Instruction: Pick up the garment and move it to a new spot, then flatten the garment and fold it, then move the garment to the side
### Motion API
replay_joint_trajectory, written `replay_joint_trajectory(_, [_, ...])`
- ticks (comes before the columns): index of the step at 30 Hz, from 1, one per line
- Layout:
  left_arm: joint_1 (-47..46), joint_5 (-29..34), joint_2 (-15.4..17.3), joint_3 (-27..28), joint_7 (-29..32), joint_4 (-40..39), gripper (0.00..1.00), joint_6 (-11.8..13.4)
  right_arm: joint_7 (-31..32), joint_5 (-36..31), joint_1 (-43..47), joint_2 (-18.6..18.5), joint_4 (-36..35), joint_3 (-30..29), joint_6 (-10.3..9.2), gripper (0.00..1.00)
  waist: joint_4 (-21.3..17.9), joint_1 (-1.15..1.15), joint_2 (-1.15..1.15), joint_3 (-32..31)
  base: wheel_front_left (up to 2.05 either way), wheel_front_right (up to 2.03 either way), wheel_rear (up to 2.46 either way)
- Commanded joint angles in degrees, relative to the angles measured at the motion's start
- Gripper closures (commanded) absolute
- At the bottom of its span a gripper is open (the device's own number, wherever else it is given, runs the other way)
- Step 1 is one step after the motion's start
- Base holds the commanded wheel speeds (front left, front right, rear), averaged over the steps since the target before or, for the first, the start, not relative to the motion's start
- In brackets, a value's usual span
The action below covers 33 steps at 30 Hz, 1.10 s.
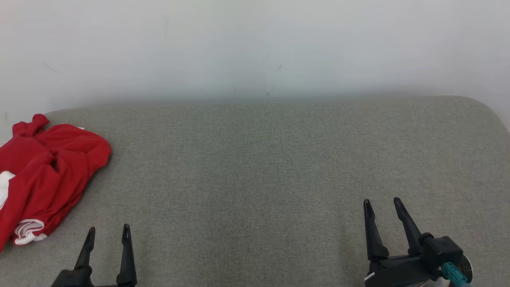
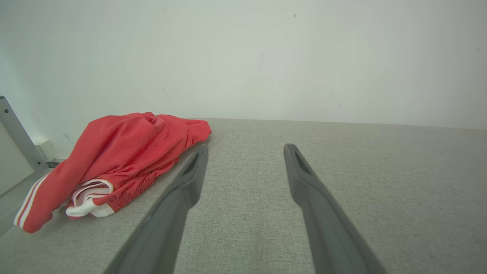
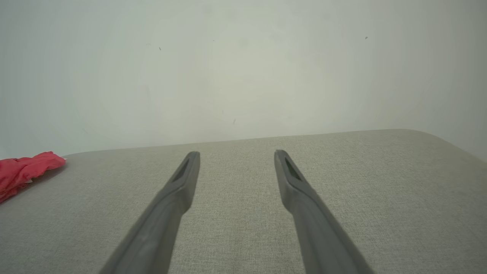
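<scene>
The grey cloth-covered worktop [image 1: 255, 159] is seen. The red garment [image 1: 48, 167] with white trim is crumpled at the worktop's left end. The left hand [image 1: 109, 228] and the right hand [image 1: 381, 200] are held over the worktop's near edge, both spread wide and empty.

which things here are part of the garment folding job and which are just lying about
For the job: red garment, crumpled at the left edge of the grey padded surface; left gripper and right gripper, both open and empty.
Not for the job: white wall behind; grey metal bar past the surface's left edge.
</scene>
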Motion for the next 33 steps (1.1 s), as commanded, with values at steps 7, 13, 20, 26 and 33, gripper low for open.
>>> replay_joint_trajectory(7, [-0.4, 1.5, 0.2, 0.4, -0.6, 0.8, 0.0, -0.1, -0.5, 0.0, 0.2, 0.1, 0.7, 0.0, -0.12, 0.0, 0.0, 0.0, 0.0, -0.1, 0.0, 0.0, 0.0])
replay_joint_trajectory(13, [-0.7, 1.3, 0.3, 0.8, -0.6, 1.8, 0.0, -0.2, -0.5, 0.7, -0.1, 0.1, 1.7, 0.1, -0.12, 0.0, 0.0, 0.0, 0.0, -0.3, 0.0, 0.0, 0.0])
replay_joint_trajectory(20, [-0.9, 2.5, 0.7, 0.9, -0.6, 2.2, 0.0, 0.9, -0.5, -0.2, -0.5, 0.1, 2.5, 0.2, -0.12, 0.0, 0.0, 0.0, 0.0, -0.6, 0.0, 0.0, 0.0])
replay_joint_trajectory(26, [-1.1, 2.9, 0.9, 0.4, -0.6, 2.8, 0.0, 1.7, -0.5, -0.7, -0.7, 0.1, 3.2, 0.4, -0.12, 0.0, 0.1, 0.0, 0.0, -0.9, 0.0, 0.0, 0.0])
replay_joint_trajectory(33, [-1.2, 2.1, 0.8, 0.2, 0.5, 1.7, 0.0, 2.2, -0.5, -0.7, -1.0, 0.1, 3.7, 0.8, -0.12, 0.0, 0.1, 0.0, 0.0, -0.9, 0.0, 0.0, 0.0])
